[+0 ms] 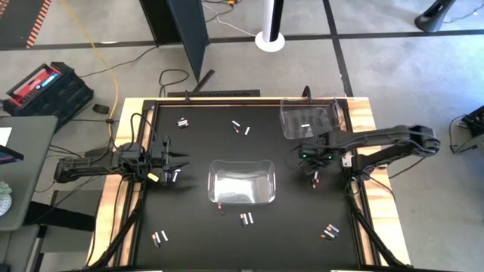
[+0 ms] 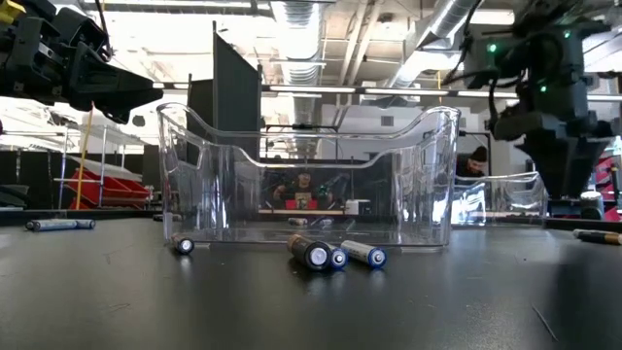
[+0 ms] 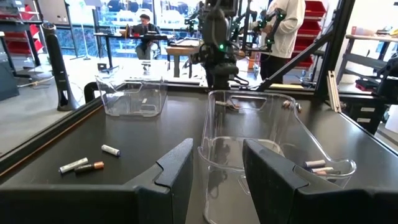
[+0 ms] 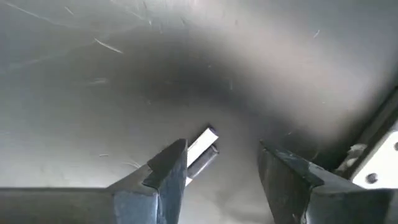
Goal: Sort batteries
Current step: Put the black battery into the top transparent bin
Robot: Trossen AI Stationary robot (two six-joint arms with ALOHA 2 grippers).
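Note:
Small batteries lie scattered on the black table: three at the far side, four (image 1: 246, 219) in front of the middle clear bin (image 1: 240, 181), and others (image 1: 175, 175) by my left gripper. My left gripper (image 1: 181, 160) is open and empty, held level above the table and pointing at the middle bin (image 3: 261, 143). My right gripper (image 1: 315, 175) points down, open, over a white battery and a dark battery (image 4: 200, 152) that lie side by side on the table. They lie between its fingers, close to one finger (image 4: 168, 165).
A second clear bin (image 1: 308, 119) stands at the far right with one white cell inside. More batteries lie near the front edge at left (image 1: 159, 238) and right (image 1: 330, 230), and at far left (image 1: 182, 122). People and shelves show in the room beyond the table.

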